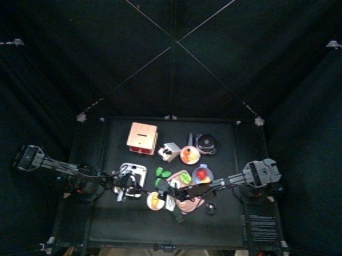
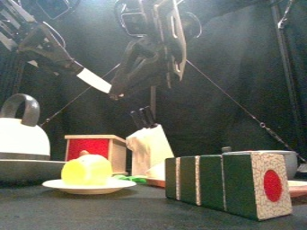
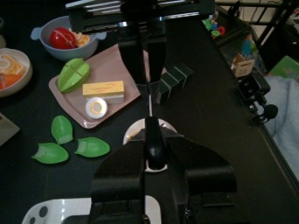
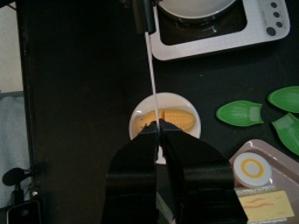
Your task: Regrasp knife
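Observation:
The knife is held in the air between both grippers. In the left wrist view my left gripper (image 3: pixel 152 147) is shut on its black handle (image 3: pixel 152 131), and the blade runs away edge-on to the right gripper (image 3: pixel 131 16). In the right wrist view my right gripper (image 4: pixel 156 140) is shut on the thin blade (image 4: pixel 152 79), with the handle at the far end (image 4: pixel 142 10). The front view shows the pale blade (image 2: pixel 106 84) high above the table between the two arms. It is too small to make out in the top view.
Below the knife lies a white plate with a yellow food piece (image 4: pixel 163 118), green leaves (image 4: pixel 243 111) and a pink tray (image 3: pixel 117 74) of toy food. A white toy stove (image 4: pixel 222 31), a kettle (image 2: pixel 18 126), a knife block (image 2: pixel 146 148) and a sushi block (image 2: pixel 234 184) stand around.

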Controlling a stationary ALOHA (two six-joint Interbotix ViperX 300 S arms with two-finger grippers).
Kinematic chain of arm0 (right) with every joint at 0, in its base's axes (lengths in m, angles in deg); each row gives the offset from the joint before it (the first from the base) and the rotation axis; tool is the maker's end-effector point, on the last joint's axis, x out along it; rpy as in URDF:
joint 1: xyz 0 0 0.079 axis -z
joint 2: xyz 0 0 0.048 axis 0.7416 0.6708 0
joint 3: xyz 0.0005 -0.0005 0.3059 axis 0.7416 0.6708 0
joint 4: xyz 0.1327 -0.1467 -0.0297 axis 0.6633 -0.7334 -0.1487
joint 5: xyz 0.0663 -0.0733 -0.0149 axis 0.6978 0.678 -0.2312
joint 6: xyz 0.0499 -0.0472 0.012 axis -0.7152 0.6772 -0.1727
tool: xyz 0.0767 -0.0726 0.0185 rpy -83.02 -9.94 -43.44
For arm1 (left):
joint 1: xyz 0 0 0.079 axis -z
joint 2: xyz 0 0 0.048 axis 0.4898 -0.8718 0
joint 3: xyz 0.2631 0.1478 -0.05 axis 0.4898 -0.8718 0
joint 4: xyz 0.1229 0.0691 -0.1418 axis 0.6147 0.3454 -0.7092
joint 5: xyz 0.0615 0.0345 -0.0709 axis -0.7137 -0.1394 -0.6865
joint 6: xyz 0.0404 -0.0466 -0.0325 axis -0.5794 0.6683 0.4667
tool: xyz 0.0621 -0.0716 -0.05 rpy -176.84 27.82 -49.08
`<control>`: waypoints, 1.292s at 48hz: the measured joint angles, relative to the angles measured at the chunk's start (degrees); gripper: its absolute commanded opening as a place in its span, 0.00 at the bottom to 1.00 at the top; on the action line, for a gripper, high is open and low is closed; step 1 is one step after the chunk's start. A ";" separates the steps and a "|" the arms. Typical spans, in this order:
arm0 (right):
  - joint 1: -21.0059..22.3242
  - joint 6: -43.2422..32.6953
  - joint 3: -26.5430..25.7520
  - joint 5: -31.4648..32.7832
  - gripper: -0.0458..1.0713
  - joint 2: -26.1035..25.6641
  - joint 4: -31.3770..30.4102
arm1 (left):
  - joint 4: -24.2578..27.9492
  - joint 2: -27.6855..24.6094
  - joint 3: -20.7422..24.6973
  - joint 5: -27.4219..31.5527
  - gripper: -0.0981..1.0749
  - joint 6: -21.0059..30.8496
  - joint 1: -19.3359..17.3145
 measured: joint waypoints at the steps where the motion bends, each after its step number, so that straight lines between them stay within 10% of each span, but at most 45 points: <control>1: 0.09 0.00 -0.18 0.26 0.15 0.00 -0.09 | -0.09 0.00 -0.09 0.00 0.51 0.00 -0.09; 19: 0.09 -0.35 0.35 3.52 0.15 0.18 -0.53 | -7.65 0.35 -0.09 4.75 0.69 0.09 -0.44; 31: -1.32 0.00 2.55 6.06 0.14 0.09 -0.97 | -16.26 1.58 2.37 19.25 0.95 -0.35 1.49; 44: -2.11 -0.26 4.48 6.42 0.14 -1.05 -1.23 | -20.83 4.48 10.02 36.65 0.97 -3.34 6.42; 54: -2.20 -0.26 4.66 6.42 0.14 -1.14 -1.14 | -36.21 3.87 18.54 56.60 0.97 -19.95 8.88; 62: -2.20 -0.26 4.66 6.24 0.14 -1.14 -1.41 | -48.52 2.55 21.80 57.74 0.97 -39.55 8.26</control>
